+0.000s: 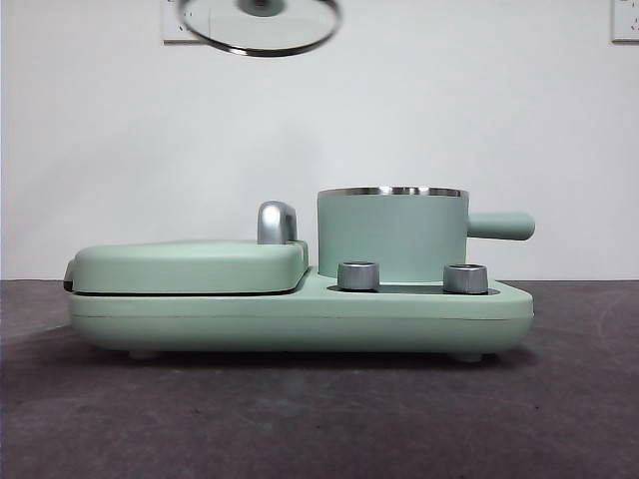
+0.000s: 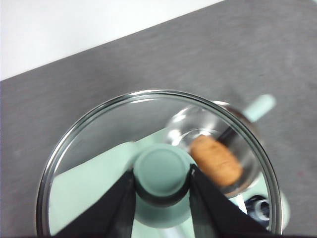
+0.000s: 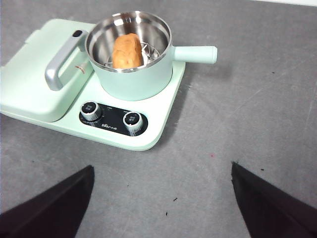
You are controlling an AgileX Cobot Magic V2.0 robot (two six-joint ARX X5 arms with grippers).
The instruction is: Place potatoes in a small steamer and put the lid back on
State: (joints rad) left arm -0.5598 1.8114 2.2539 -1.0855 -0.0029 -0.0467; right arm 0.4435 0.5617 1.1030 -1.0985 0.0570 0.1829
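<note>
The small steamer (image 1: 392,235), a mint-green pot with a steel rim and a stubby side handle, stands on the right of the cooker base (image 1: 300,314). Inside it lies the orange-brown potato (image 3: 127,50), which also shows through the glass in the left wrist view (image 2: 216,159). My left gripper (image 2: 162,178) is shut on the green knob of the clear glass lid (image 2: 99,144), holding it high above the cooker; its steel rim (image 1: 262,45) shows at the top of the front view. My right gripper (image 3: 161,198) hangs open and empty over bare table in front of the cooker.
A flat mint-green griddle cover (image 1: 190,264) with a silver handle (image 1: 277,222) takes the cooker's left half. Two silver dials (image 1: 358,275) sit on the base below the pot. Dark grey table (image 3: 247,124) lies around the cooker, and a white wall stands behind.
</note>
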